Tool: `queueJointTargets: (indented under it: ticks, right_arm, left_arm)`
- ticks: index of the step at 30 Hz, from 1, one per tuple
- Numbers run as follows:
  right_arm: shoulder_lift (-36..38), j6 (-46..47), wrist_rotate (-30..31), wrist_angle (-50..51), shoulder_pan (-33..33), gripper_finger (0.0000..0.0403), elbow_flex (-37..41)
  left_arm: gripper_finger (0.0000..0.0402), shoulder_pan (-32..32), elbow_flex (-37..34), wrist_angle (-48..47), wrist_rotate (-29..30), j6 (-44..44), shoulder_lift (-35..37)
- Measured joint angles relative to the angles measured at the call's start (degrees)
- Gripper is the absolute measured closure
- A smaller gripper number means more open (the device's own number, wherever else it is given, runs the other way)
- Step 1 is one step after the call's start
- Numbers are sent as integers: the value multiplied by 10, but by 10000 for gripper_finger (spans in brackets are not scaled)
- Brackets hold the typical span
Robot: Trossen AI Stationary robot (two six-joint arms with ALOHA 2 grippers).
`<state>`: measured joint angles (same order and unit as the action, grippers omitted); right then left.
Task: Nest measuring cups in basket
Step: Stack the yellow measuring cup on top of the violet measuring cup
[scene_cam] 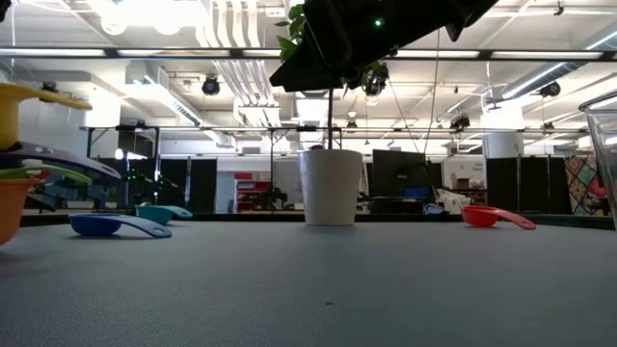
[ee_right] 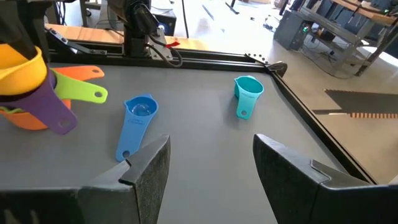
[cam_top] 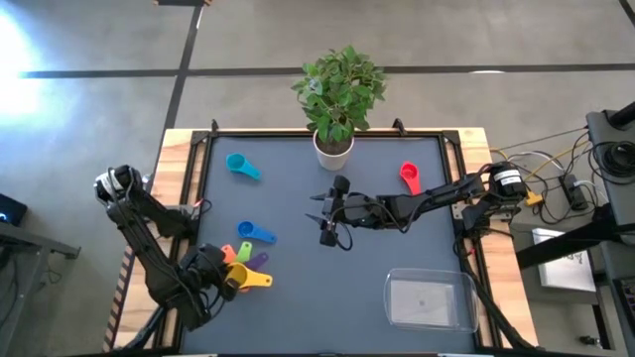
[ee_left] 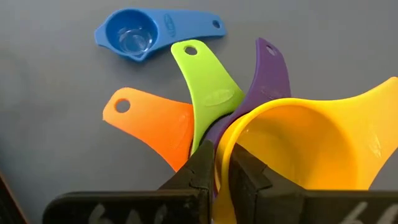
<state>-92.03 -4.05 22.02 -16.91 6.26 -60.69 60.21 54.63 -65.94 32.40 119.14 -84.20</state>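
A stack of measuring cups stands at the near left: orange (ee_left: 155, 124), green (ee_left: 208, 87) and purple (ee_left: 268, 74), their handles fanned out, with a yellow cup (ee_left: 311, 143) on top. My left gripper (cam_top: 226, 276) is shut on the yellow cup. Lying on the mat are a blue cup (cam_top: 256, 233) just beyond the stack, a teal cup (cam_top: 241, 166) at the far left, and a red cup (cam_top: 409, 177) at the far right. The clear basket (cam_top: 429, 300) sits at the near right. Above the table's middle, my right gripper (cam_top: 325, 220) hovers open, holding nothing. My left gripper has the yellow cup's rim (ee_left: 222, 163) between its two fingers, one finger (ee_left: 252, 177) inside the bowl and one (ee_left: 198, 169) outside. The fingers slant down from the table's near left. The cup sits tilted on top of the purple cup, handle (ee_left: 379, 99) pointing away from the fingers.
A white pot (cam_top: 334, 149) with a green plant stands at the far edge's middle. A raised dark frame (cam_top: 198, 188) borders the mat. Open mat lies between the stack and the basket.
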Motion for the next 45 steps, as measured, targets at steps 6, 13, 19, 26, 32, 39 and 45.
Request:
queueJointTargets:
  ticks: [6, 13, 19, 26, 32, 39, 45]
  right_arm:
    - [0, 2, 0, 0, 0, 183, 0]
    - [0, 5, 0, 3, 0, 183, 0]
    - [0, 6, 0, 2, 0, 183, 0]
    - [0, 12, 0, -1, 0, 183, 0]
    - [0, 12, 0, -1, 0, 183, 0]
    - [0, 12, 0, -1, 0, 183, 0]
    - [0, 15, 0, -1, 0, 183, 0]
  left_arm:
    - [393, 13, -7, -1, 3, 7, 0]
    - [393, 29, -19, -1, 6, 20, 0]
    - [394, 51, -22, 2, 58, 13, 10]
    - [394, 53, -71, 32, 42, 26, 36]
    - [394, 58, -158, 131, 62, 27, 90]
    - [394, 56, -230, 191, 70, 35, 148]
    - [363, 56, -233, 184, 54, 19, 174]
